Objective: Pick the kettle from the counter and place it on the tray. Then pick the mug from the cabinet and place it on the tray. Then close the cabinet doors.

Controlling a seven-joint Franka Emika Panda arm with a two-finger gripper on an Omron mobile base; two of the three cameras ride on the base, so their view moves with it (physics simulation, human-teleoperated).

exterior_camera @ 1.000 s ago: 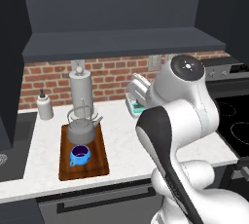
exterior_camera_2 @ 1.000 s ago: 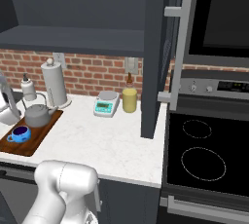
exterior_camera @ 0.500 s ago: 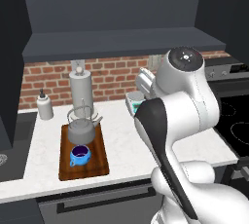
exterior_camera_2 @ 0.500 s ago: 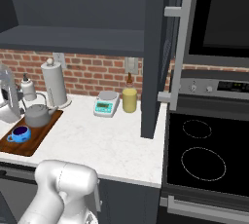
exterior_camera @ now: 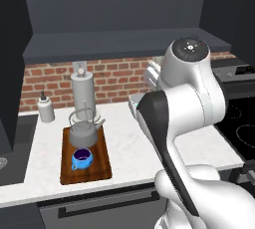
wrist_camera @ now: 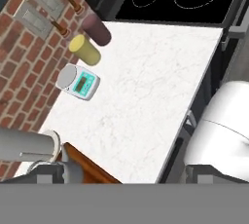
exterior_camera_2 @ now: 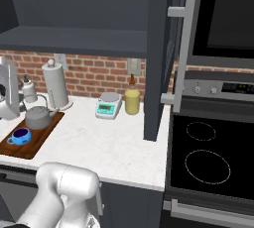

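Observation:
The grey kettle [exterior_camera: 83, 131] stands on the back half of the dark-brown tray [exterior_camera: 100, 159], and the blue mug [exterior_camera: 81, 159] sits just in front of it on the same tray. Both show again at the left of the right base view, kettle [exterior_camera_2: 37, 117] and mug [exterior_camera_2: 20, 136]. My gripper [wrist_camera: 129, 173] hangs open and empty high over the white counter [wrist_camera: 141, 86], to the right of the tray; one tray corner [wrist_camera: 90, 171] shows in the hand view. The cabinet [exterior_camera: 119, 41] stands open, one cabinet door [exterior_camera_2: 158, 58] swung out beside the oven.
Behind the tray stand a tall paper-towel roll [exterior_camera: 82, 89] and a white soap bottle [exterior_camera: 46, 109]. A small scale [exterior_camera_2: 109, 106] and a yellow jar [exterior_camera_2: 132, 101] sit by the brick wall. A black cooktop [exterior_camera_2: 206, 155] lies to the right. My own arm [exterior_camera: 184, 103] hides much of the counter.
The arm's upper part and hand have risen a little and turned slightly. Kettle, mug and tray have stayed in place.

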